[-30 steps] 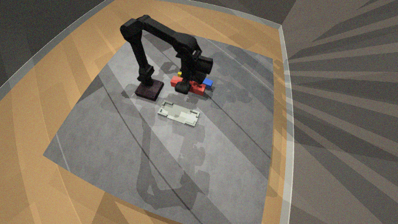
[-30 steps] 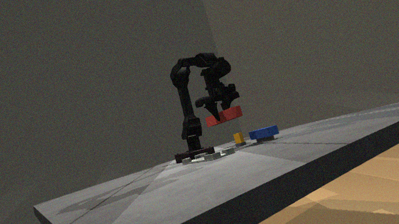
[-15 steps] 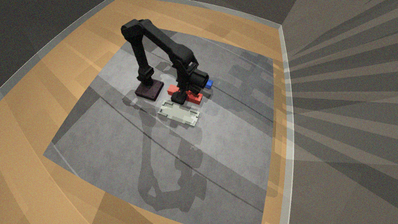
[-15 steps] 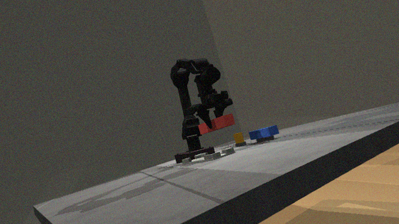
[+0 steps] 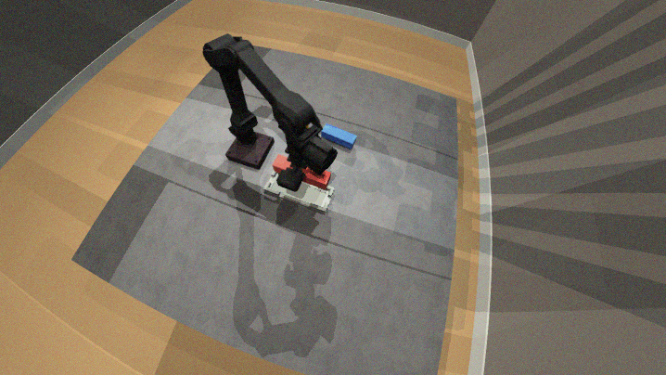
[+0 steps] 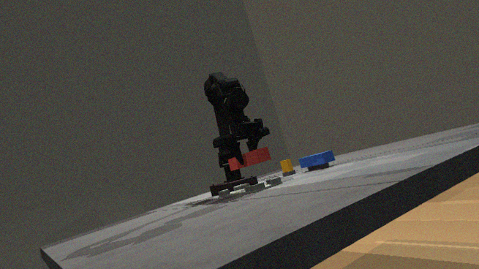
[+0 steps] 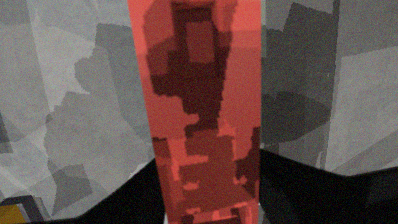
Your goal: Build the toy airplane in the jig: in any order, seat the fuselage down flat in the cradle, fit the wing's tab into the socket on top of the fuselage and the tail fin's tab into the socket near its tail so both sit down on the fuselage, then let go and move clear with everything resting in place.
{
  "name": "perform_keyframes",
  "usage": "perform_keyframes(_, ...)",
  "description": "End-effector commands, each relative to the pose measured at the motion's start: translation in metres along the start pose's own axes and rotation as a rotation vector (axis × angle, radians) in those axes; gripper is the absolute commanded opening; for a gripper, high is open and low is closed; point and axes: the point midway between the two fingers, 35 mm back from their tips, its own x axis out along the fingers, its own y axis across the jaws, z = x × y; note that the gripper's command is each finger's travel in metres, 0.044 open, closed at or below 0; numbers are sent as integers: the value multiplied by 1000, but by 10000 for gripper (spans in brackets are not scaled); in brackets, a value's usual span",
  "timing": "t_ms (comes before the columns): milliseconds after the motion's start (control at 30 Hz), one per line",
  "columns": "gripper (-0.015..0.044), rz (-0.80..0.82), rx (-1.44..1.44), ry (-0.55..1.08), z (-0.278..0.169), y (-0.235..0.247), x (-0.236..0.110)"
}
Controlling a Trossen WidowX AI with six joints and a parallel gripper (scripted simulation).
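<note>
My gripper (image 5: 291,178) (image 6: 243,152) is shut on the red fuselage (image 5: 320,177) (image 6: 252,157) (image 7: 200,115), a long red block. It holds the block in the air, slightly tilted, over the white jig (image 5: 313,196) (image 6: 255,187), whose cradle is empty. In the wrist view the fuselage runs top to bottom between the dark fingers and hides the jig. The blue wing (image 5: 339,135) (image 6: 315,159) lies flat on the table behind the jig. The yellow tail fin (image 6: 286,165) (image 7: 10,215) stands between the jig and the wing; the arm hides it in the top view.
The arm's dark base plate (image 5: 249,151) (image 6: 233,185) sits just left of the jig. The grey table top (image 5: 279,279) ends in a dark front edge (image 6: 348,216), with wooden floor around it.
</note>
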Motion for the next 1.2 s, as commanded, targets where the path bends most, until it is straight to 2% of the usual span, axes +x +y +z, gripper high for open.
perform_keyframes(0,0,7,2,5,-4,-8,6)
perform_keyframes(233,0,6,8,5,-10,-23,14)
perform_keyframes(500,197,6,8,5,-10,-23,14)
perform_keyframes(833,197,6,8,5,-10,-23,15)
perform_keyframes(1167,197,6,8,5,-9,-23,31)
